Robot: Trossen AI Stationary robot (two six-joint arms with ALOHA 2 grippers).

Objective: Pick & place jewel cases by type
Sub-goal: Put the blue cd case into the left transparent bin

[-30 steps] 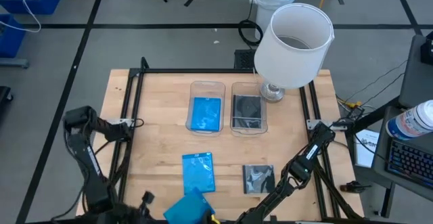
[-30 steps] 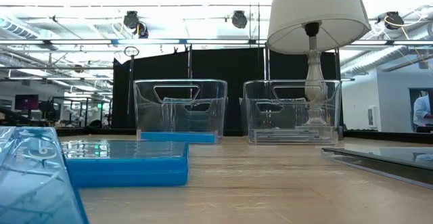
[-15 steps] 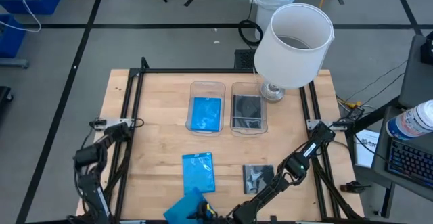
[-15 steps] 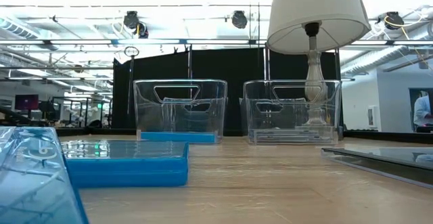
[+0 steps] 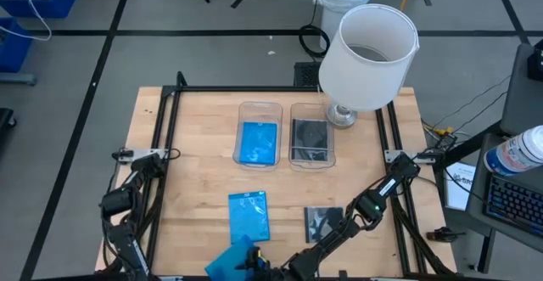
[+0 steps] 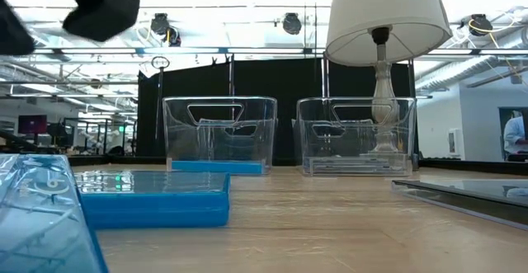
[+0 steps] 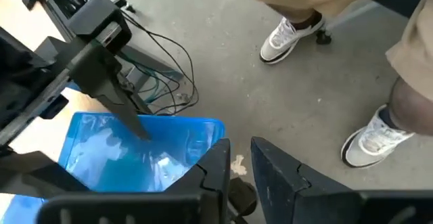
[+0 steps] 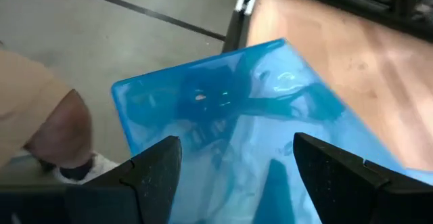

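A bright blue jewel case (image 5: 229, 262) sits tilted at the table's near edge; it also shows in the low view (image 6: 37, 215) and the left wrist view (image 7: 135, 153). My right gripper (image 8: 237, 143) is open right over it, with its face (image 8: 223, 95) between the spread fingers. A second blue case (image 5: 249, 215) lies flat on the table. A dark square case (image 5: 323, 223) lies flat to its right. My left gripper (image 7: 240, 153) is shut with a thin gap, empty, beyond the table's near left corner over the floor. My right gripper comes at the tilted blue case from above, slanting. In the left wrist view one fingertip (image 7: 137, 130) stands at the case's upper face (image 7: 162, 158). I cannot tell whether it touches.
Two clear bins stand mid-table: the left one (image 5: 259, 105) holds a blue case, the right one (image 5: 311, 107) dark cases. A white lamp (image 5: 369, 47) stands at the far right. A person's shoes (image 7: 291, 34) are on the floor beside the near edge.
My right arm has moved a little inward from the near edge, over the tilted blue case. My left arm has swung down and toward the near left corner. A dark arm part has come into the low view's top left. The cases lie as before.
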